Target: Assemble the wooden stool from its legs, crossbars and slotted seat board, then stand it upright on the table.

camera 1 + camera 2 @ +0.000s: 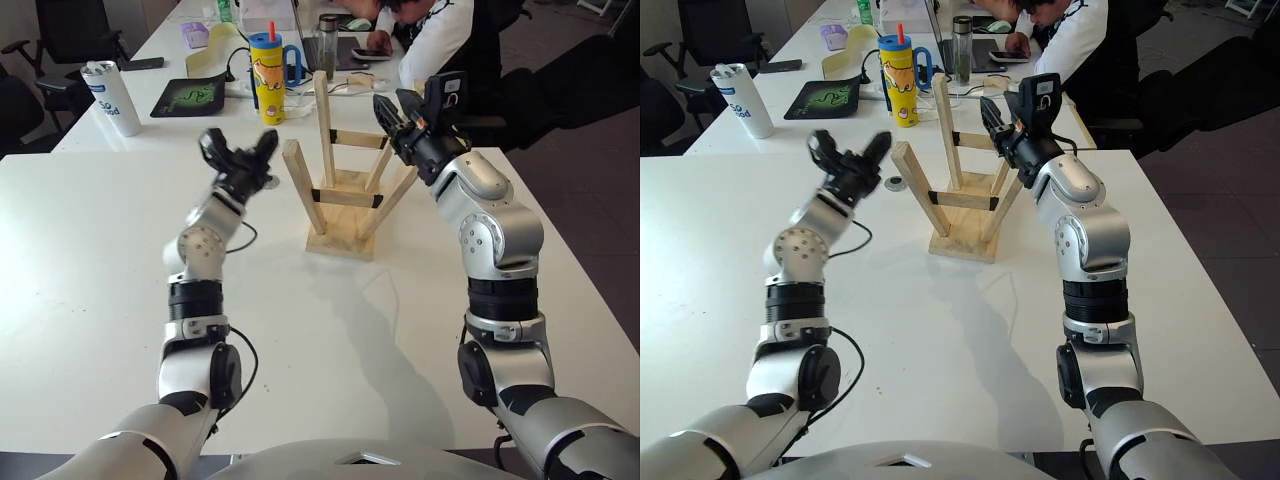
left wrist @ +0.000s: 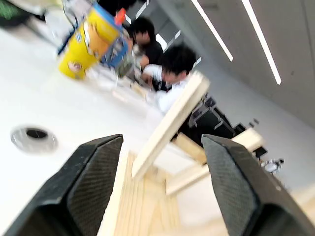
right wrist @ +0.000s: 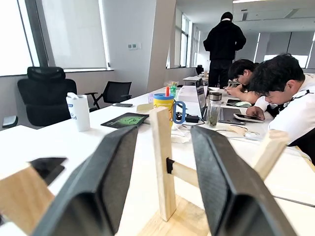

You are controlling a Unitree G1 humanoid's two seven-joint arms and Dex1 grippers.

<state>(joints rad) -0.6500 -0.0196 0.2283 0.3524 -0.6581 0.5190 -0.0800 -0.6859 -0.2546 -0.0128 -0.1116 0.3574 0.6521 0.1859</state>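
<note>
On the white table [image 1: 90, 270] the pale wooden stool [image 1: 345, 200] sits upside down. Its oblong slotted seat board [image 1: 338, 243] lies flat on the surface and its legs [image 1: 323, 125] splay upward, tied together by short crossbars [image 1: 346, 197] with dark fittings at the joints. Being bare, light timber, it should be stiff and easy to lift, yet smooth enough to slide between hard pads. The joints may be only pushed in; I cannot tell from here whether they are fully seated. A hold low on a leg, close to a crossbar or the board, therefore looks safer than pulling at a leg tip. The left gripper [image 1: 240, 145] hovers just beside the nearest left leg [image 1: 303, 187], not touching it, jaws spread wide; the left wrist view frames the far left leg ahead between its black pads [image 2: 93, 182]. The right gripper [image 1: 398, 108] is a little farther back, only partly open, near the upper ends of the right-hand legs. Behind stands a yellow cylindrical cup [image 1: 266, 78] on the neighbouring desk.
</note>
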